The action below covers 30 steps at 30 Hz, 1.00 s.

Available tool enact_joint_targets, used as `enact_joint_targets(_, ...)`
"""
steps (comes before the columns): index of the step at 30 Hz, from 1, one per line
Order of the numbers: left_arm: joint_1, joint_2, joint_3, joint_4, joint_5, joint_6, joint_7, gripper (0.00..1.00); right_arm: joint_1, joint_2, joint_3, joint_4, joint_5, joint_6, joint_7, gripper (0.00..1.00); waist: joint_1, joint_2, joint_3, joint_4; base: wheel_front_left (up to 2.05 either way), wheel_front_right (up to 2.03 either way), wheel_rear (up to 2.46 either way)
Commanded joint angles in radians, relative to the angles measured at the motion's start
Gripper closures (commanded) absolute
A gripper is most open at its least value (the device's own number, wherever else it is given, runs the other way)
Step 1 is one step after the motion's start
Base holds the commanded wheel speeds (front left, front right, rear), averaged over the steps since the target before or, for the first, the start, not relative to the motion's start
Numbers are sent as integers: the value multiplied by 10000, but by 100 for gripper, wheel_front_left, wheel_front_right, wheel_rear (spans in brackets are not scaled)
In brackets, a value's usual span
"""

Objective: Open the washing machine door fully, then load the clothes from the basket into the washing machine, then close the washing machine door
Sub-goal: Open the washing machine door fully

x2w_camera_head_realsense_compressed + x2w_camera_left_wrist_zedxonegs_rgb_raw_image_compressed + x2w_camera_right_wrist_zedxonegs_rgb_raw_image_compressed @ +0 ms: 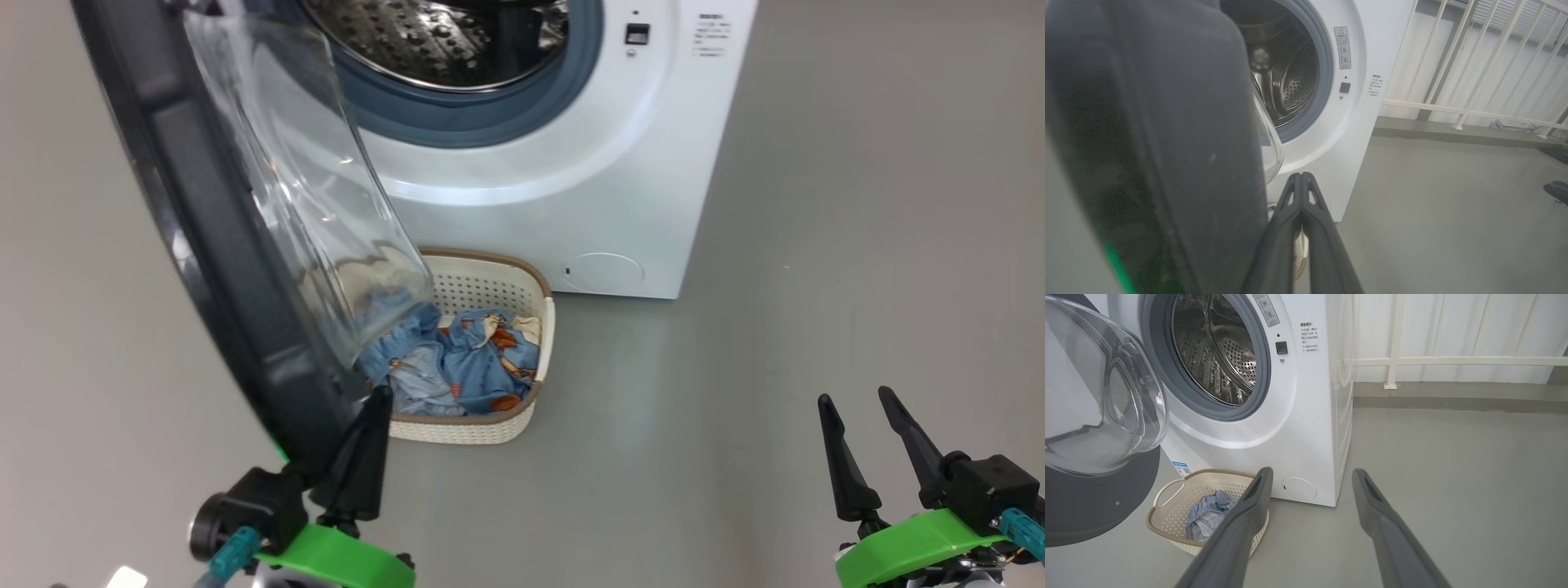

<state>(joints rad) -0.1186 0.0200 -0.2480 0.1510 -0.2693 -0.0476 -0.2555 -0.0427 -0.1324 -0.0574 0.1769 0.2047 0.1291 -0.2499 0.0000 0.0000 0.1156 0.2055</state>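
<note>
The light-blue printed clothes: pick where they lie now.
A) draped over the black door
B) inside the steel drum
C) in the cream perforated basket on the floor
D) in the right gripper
C: the light-blue printed clothes lie in the cream perforated plastic basket; the steel drum shows no fabric.

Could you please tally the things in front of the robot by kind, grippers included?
Washer: 1
Door: 1
Basket: 1
Clothes heap: 1
Grippers: 2 (left gripper, right gripper)
Total: 6
</note>
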Motion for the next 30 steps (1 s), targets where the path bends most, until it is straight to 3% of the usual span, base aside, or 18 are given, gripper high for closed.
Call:
enact_joint_targets(1,-127,303,829,-200,38,315,-63,100,-117,-87,246,-230,127,16,-118,0,0,0,-106,332,0,0,0)
enact_joint_targets(16,374,428,1846,235,178,426,-63,100,90,-82,406,-47,228,16,-118,0,0,0,-727,1318,0,0,0)
enact_joint_targets(30,-109,1398,3307,1355,-119,538,-63,100,128,-257,561,-63,315,16,-118,0,0,0,-710,1321,0,0,0)
